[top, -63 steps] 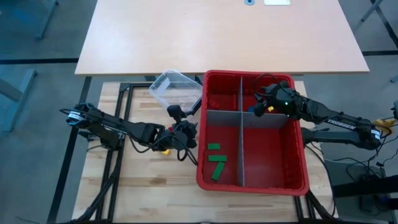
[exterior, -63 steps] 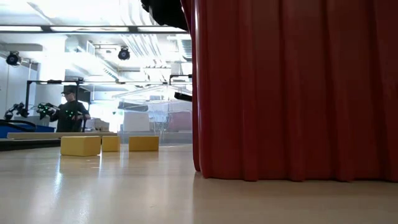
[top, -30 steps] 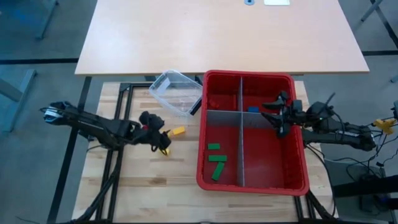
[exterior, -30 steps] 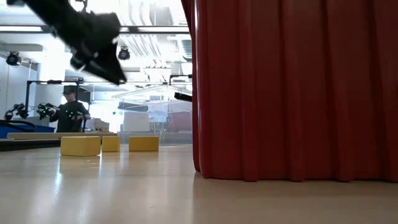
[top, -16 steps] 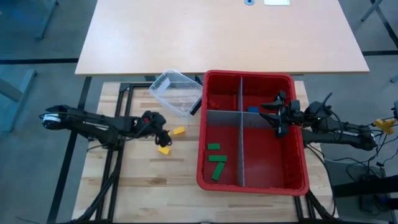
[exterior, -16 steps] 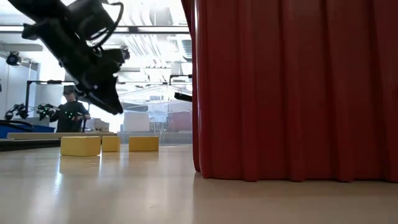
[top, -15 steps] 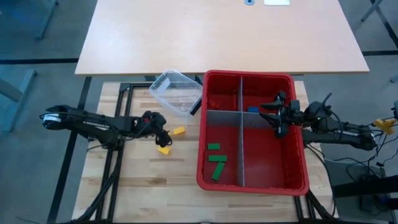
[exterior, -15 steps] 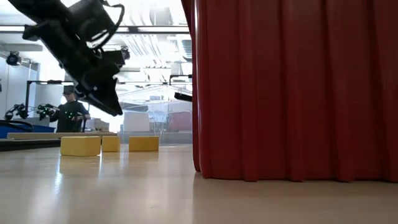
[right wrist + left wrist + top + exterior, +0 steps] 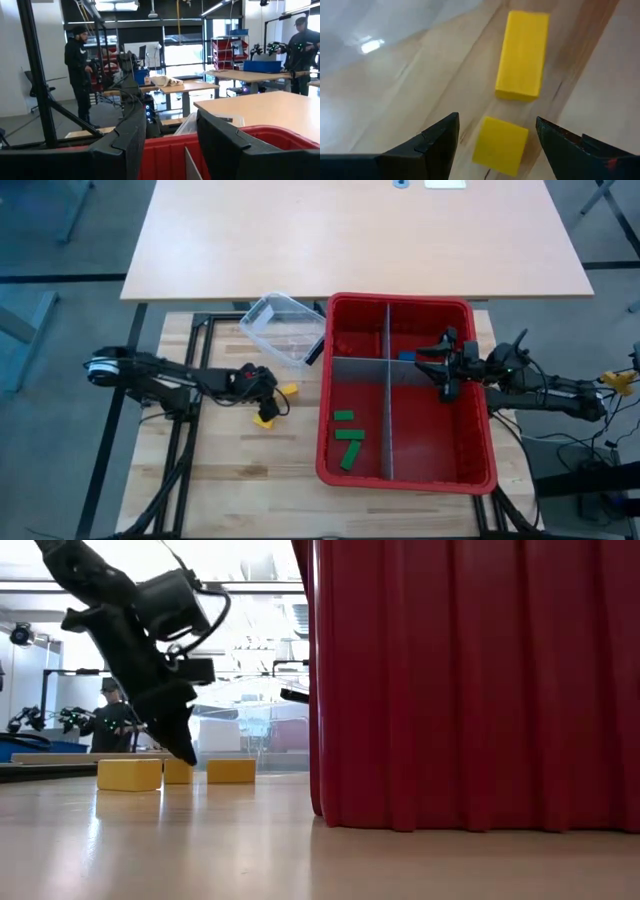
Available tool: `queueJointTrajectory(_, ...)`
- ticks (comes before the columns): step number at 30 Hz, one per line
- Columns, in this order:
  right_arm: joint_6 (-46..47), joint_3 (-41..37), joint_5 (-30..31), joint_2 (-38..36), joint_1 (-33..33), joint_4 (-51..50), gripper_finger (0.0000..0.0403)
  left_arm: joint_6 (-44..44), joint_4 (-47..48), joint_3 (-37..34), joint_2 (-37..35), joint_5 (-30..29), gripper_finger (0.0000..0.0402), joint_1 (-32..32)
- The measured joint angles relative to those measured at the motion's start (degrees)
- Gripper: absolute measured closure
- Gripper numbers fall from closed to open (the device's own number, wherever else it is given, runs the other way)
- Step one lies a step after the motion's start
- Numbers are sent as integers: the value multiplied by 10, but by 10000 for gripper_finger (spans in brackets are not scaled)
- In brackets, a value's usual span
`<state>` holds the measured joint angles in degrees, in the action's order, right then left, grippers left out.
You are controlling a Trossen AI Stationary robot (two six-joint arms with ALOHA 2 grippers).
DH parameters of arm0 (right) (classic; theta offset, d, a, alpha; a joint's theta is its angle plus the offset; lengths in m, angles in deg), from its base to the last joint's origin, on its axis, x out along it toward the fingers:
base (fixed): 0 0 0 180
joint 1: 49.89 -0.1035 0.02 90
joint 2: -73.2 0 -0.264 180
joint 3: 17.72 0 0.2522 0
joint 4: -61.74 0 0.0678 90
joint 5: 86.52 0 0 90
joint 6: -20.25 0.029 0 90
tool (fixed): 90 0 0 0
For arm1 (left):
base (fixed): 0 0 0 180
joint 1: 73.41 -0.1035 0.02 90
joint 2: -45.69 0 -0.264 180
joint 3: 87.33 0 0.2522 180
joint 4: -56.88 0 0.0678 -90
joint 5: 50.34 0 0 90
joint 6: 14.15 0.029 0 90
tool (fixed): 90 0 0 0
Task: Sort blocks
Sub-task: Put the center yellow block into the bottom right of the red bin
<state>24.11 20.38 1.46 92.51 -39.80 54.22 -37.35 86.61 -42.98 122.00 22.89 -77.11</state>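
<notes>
- Since half a second ago the left hand [image 9: 268, 393] has slid forward along the pale wooden worktop [image 9: 230, 465] and dropped lower; it now sits right over the loose yellow plastic blocks, where earlier it hung back and higher. The right hand [image 9: 447, 366] has hardly shifted.
- The left hand is spread wide and grasps nothing. In its wrist view the small yellow plastic cube [image 9: 500, 145] lies between the two dark fingers [image 9: 436, 142], touching neither, and the longer yellow plastic bar [image 9: 522, 54] lies just beyond it, apart from the cube.
- In the low view three yellow blocks [image 9: 129, 774] rest flat on the worktop, with the left hand's fingertip coming down among them.
- The right hand hovers over the red plastic bin [image 9: 480, 470], above the grey slotted divider [image 9: 430, 364]. Its fingers stand parted with nothing visible between them. It is waiting.
- Three green plastic bars [image 9: 349, 442] already lie in the bin's near left compartment and a small blue plastic block [image 9: 407, 356] sits in the far right one.
- To do this pick well, I judge: settle straight down so the cube stays centred, close on its flat opposite faces, and keep the far finger clear of the bar so it is not nudged away.
- The clear plastic tub [image 9: 283, 328] stands near; lift clear before swinging toward the bin.
</notes>
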Motion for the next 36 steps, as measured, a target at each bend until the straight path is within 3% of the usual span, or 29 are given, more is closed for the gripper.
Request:
queueJointTrajectory(10, -4, 0, -1, 0, 0, -4, 262, 4, -3, 1, 47, 54, 182, -26)
queueJointTrajectory(18, -9, 0, -1, 0, 0, -5, 274, 13, -25, 1, 50, 90, 290, -26)
queueJointTrajectory(27, -7, 0, -1, 0, 0, -17, 290, 20, -24, 12, 34, 101, 292, -11)
queueJointTrajectory(32, 26, 0, -6, 8, 0, -16, 284, 46, -20, 57, -1, 63, 292, 29)
queueJointTrajectory(36, 44, 0, -27, 27, 0, -17, 267, 72, 23, 110, -38, -7, 292, 70)
